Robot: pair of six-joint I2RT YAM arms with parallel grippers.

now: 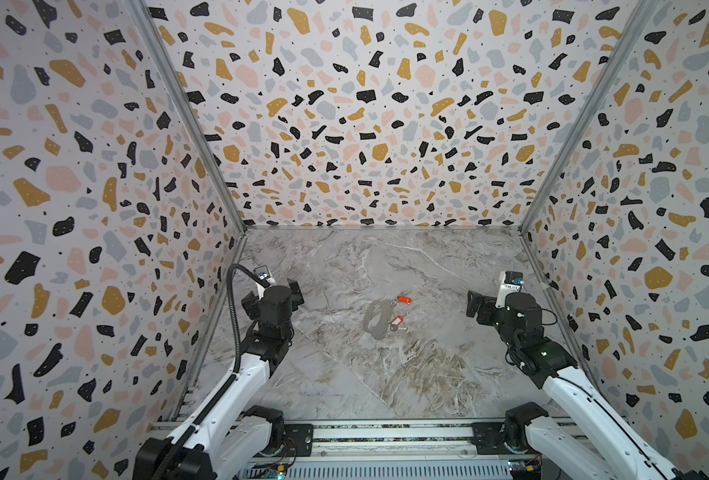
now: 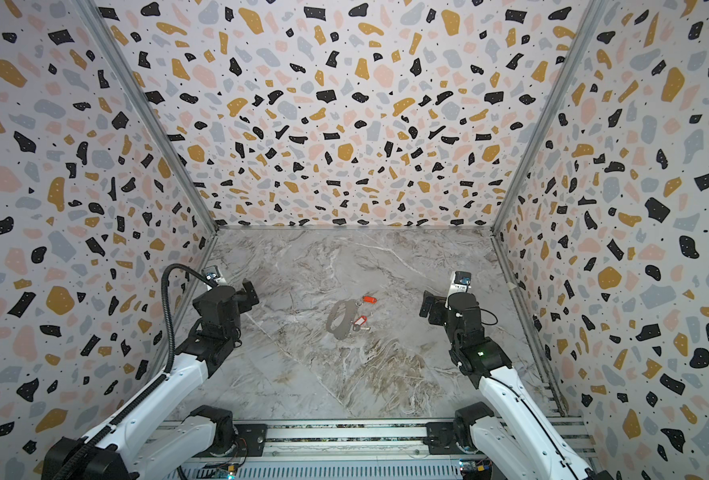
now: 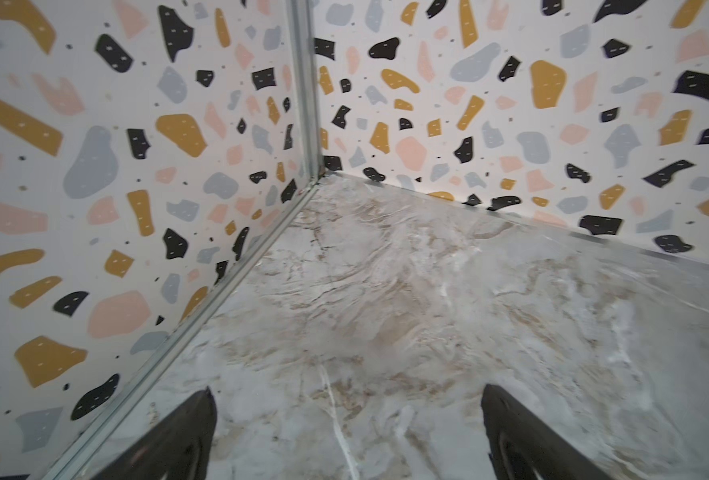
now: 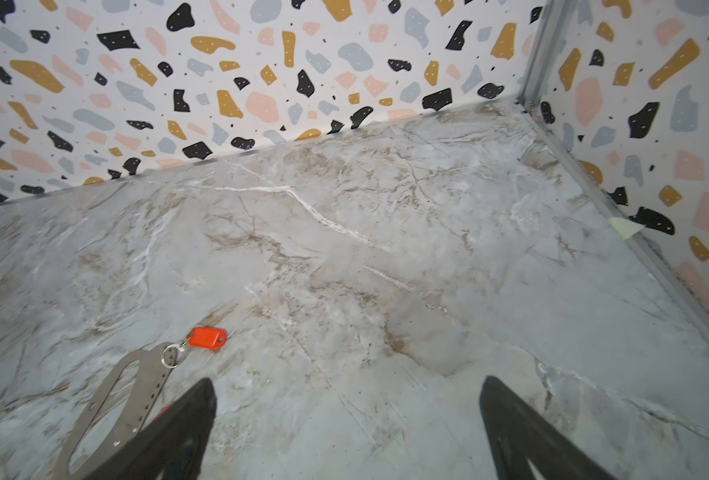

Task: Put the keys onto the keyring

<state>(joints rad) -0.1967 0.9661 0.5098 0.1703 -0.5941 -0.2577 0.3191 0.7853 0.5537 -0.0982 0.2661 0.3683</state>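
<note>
The keyring, a flat grey metal loop, lies mid-table. One of the keys, with a red tag, rests at its far end, and its small split ring overlaps the keyring's edge. The second tagged key lies against the loop's right side. My left gripper hovers open near the left wall, over bare marble. My right gripper is open and empty, right of the keyring, and one finger hides the loop's near part from my right wrist camera.
Patterned walls enclose the marble table on the left, back and right. A metal rail with both arm bases runs along the front edge. A small pale tape scrap sticks at the foot of the right wall.
</note>
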